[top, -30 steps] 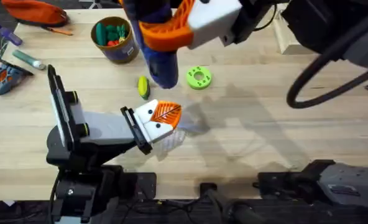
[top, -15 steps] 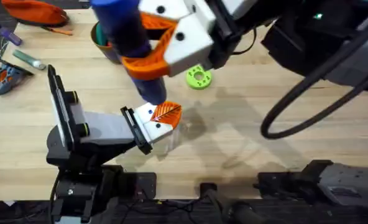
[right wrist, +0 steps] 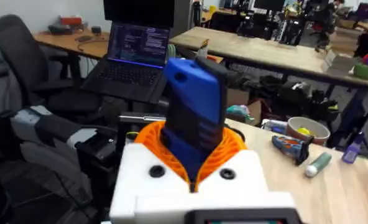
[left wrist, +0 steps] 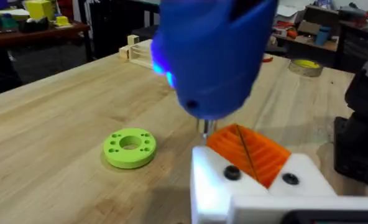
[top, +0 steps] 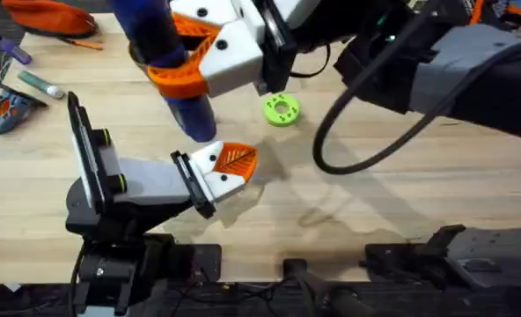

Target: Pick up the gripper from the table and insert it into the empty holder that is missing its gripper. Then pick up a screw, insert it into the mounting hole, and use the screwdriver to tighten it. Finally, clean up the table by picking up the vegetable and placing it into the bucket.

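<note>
Screwdriver (top: 174, 66), near upright, bit down over the holder (top: 216, 176).

right end effector (top: 199, 62) holds the screwdriver (top: 168, 62) upright above the orange gripper (top: 235, 160).

Bright, even room light falls from above on the pale wooden table (top: 401, 202), with no hard glare on it. Soft grey shadows of the raised arm spread over the table just right of the orange gripper (top: 236, 160) and below the green disc (top: 281, 109). The blue screwdriver (top: 168, 62), rising close under the overhead camera above the orange gripper, is large and smeared. In the left wrist view it looms soft-edged over the gripper, a small blue glow on its side. The room behind the screwdriver in the right wrist view is dimmer and hazy.
</note>
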Robot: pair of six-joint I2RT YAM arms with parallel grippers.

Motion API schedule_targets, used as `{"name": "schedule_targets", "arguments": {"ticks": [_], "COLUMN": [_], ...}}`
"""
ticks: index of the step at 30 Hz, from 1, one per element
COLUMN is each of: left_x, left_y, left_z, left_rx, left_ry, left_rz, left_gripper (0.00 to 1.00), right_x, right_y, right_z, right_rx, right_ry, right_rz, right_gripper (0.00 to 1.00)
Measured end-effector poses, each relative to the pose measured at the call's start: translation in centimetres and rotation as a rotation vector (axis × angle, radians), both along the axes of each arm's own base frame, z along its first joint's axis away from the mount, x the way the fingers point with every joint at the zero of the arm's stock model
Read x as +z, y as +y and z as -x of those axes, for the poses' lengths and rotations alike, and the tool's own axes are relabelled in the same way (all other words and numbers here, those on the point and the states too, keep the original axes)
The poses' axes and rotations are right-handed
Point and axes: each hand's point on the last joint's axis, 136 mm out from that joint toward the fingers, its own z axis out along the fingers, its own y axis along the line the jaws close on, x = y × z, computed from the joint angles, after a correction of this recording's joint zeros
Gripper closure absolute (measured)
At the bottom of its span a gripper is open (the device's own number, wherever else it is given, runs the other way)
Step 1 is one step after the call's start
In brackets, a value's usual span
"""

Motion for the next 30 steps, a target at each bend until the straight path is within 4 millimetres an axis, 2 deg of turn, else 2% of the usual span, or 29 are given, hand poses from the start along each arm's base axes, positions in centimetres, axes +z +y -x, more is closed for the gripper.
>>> {"name": "schedule_targets", "arguments": {"ticks": [15, 30], "left_x": [0.0, 0.0], "left_y": [0.0, 0.0], "left_z": [0.0, 0.0], "left_rx": [0.000, 0.000], "left_ry": [0.000, 0.000], "left_rz": [0.000, 0.000], "left_gripper": [0.993, 0.993], "right_x": [-0.2, -0.1], "right_y": [-1.1, -4.8], "right_z": [-0.8, 1.8], "right_rx": [0.007, -0.038], "right_ry": [0.055, 0.023], "right_rz": [0.029, -0.006], "right_gripper": [0.978, 0.978]}}
